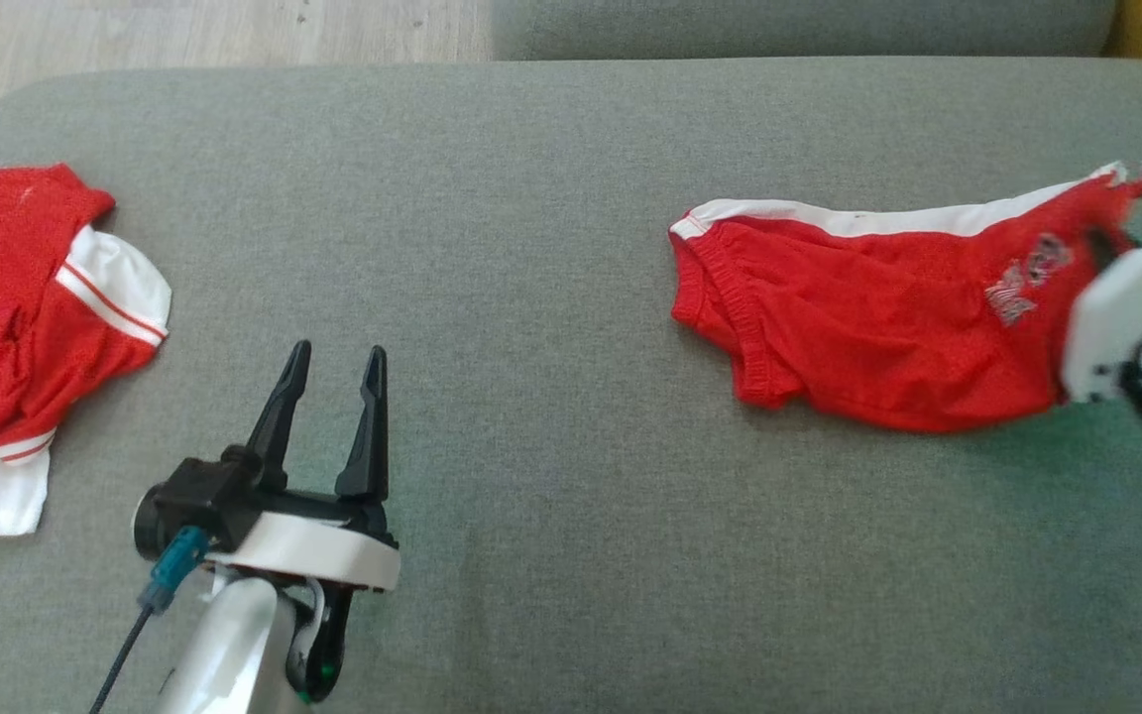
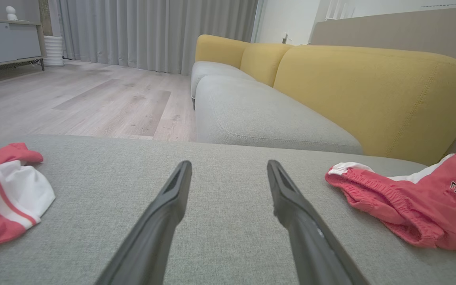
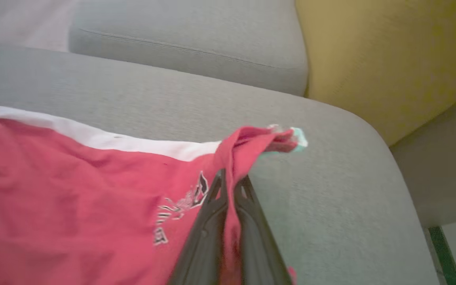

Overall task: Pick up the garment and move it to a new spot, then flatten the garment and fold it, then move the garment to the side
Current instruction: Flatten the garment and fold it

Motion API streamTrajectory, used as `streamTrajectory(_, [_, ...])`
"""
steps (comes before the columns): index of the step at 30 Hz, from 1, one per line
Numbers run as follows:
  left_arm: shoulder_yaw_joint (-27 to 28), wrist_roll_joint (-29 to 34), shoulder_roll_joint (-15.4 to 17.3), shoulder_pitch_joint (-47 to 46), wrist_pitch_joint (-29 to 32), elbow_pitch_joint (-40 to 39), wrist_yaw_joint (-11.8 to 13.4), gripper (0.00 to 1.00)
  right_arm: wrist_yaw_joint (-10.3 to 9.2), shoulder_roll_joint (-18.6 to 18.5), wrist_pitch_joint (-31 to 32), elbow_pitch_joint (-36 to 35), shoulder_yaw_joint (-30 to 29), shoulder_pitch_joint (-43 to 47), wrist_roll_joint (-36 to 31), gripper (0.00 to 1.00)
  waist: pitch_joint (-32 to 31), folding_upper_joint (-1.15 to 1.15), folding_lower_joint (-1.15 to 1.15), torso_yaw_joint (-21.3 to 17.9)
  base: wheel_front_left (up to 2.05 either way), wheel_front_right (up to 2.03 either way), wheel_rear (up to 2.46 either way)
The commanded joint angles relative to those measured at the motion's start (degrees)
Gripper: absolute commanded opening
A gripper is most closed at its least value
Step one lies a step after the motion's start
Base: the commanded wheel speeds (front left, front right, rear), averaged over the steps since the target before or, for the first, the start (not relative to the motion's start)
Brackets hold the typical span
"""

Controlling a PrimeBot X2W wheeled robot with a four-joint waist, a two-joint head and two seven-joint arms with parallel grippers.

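Observation:
The garment is a pair of red shorts with a white side stripe and a printed logo, lying at the right of the grey cushion. My right gripper is shut on the garment's right edge, with red cloth pinched between its dark fingers; the edge is lifted and pulled to a point. In the head view the right gripper is blurred at the far right edge. My left gripper stands open at lower left, nothing between its fingers, well apart from the garment.
A second red and white garment lies crumpled at the cushion's left edge. Beyond the cushion stand a grey sofa seat with yellow backrests and wooden floor. The cushion's rounded right corner is close to my right gripper.

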Motion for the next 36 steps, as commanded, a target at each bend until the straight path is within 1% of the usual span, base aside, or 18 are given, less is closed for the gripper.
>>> streamTrajectory(1, [1.86, 0.34, 0.93, -1.8, -0.54, -1.25, -0.29, 1.0, 0.39, 0.09, 0.93, -3.89, 2.45, -0.71, -0.13, 0.0, -0.11, 0.0, 0.01, 0.1, 0.0, 0.0, 0.0])
streamTrajectory(5, [1.72, 0.11, 0.87, -1.75, -0.54, -1.17, -0.34, 1.0, 0.39, 1.86, 4.58, -8.29, 10.69, -2.19, 1.16, 0.0, -0.07, 0.0, 0.01, 0.5, 0.0, 0.0, 0.0])
streamTrajectory(8, [1.3, 0.03, 0.59, -2.04, -0.54, -1.17, -0.39, 1.0, 0.39, 3.26, 6.68, -9.0, 17.2, -4.81, 3.34, 0.0, 0.46, 0.0, 0.01, 1.33, 0.0, 0.0, 0.0])
streamTrajectory(12, [0.65, -0.23, 0.15, -2.88, -0.54, -0.86, -0.47, 1.0, 0.39, 4.99, 8.55, -6.42, 24.42, -8.14, 5.57, 0.0, 1.16, 0.0, 0.01, 2.79, 0.0, 0.0, 0.0])
streamTrajectory(15, [0.2, -0.37, -0.17, -3.35, -0.54, -0.6, -0.52, 1.0, 0.39, 6.22, 8.87, -3.17, 28.07, -9.99, 6.84, 0.0, 1.53, 0.0, 0.01, 4.04, 0.0, 0.0, 0.0])
streamTrajectory(17, [0.05, -0.5, -0.33, -3.58, -0.54, -0.44, -0.55, 1.0, 0.39, 6.99, 8.63, -1.12, 29.51, -10.72, 7.72, 0.0, 1.68, 0.0, 0.01, 4.75, 0.0, 0.0, 0.0])
streamTrajectory(18, [0.03, -0.59, -0.4, -3.67, -0.54, -0.36, -0.57, 1.0, 0.39, 7.54, 7.99, 0.54, 30.55, -11.13, 8.43, 0.83, 1.77, 0.0, 0.01, 5.19, 0.0, 0.0, 0.0])
streamTrajectory(19, [0.03, -0.59, -0.4, -3.67, -0.54, -0.36, -0.57, 1.0, 0.39, 7.54, 7.99, 0.54, 30.55, -11.13, 8.43, 0.83, 1.77, 0.0, 0.01, 5.19, 0.0, 0.0, 0.0])
streamTrajectory(20, [0.06, -0.62, -0.41, -3.63, -0.54, -0.33, -0.58, 1.0, 0.39, 7.86, 7.69, 1.32, 30.51, -11.15, 8.93, 1.0, 1.75, 0.0, 0.01, 5.29, 0.0, 0.0, 0.0])
streamTrajectory(23, [0.29, -0.7, -0.35, -3.41, -0.55, -0.23, -0.61, 1.0, 0.39, 8.77, 5.58, 1.89, 30.96, -11.19, 11.38, 1.0, 1.47, 0.0, 0.01, 5.36, 0.0, 0.0, 0.0])
streamTrajectory(25, [0.54, -0.77, -0.23, -3.02, -0.55, -0.12, -0.62, 1.0, 0.39, 9.87, 3.38, 0.6, 29.86, -10.91, 15.26, 1.0, 0.94, 0.0, 0.01, 5.11, 0.0, 0.0, 0.0])
streamTrajectory(27, [0.83, -0.85, -0.14, -2.54, -0.55, 0.01, -0.63, 1.0, 0.39, 9.84, 1.45, -1.46, 28.87, -10.69, 18.36, 1.0, 0.15, 0.0, 0.01, 4.76, 0.0, 0.0, 0.0])
streamTrajectory(31, [1.6, -0.92, 0.26, -1.62, -0.55, -0.1, -0.6, 1.0, 0.39, 6.5, -2.08, -6.03, 25.55, -8.66, 20.23, 1.0, -1.57, 0.0, 0.01, 3.86, 0.0, 0.0, 0.0])
streamTrajectory(34, [2.27, -0.95, 0.8, -0.77, -0.55, -0.46, -0.47, 1.0, 0.39, 3.43, -4.89, -8.83, 20.56, -5.08, 18.44, 1.0, -2.74, 0.0, 0.01, 3.05, 0.0, 0.0, 0.0])
streamTrajectory(36, [2.94, -1.06, 1.31, -0.07, -0.55, -0.8, -0.3, 1.0, 0.39, 2.3, -6.75, -10.38, 16.61, -1.86, 16.64, 1.0, -3.45, 0.0, 0.01, 2.39, 0.0, 0.0, 0.0])
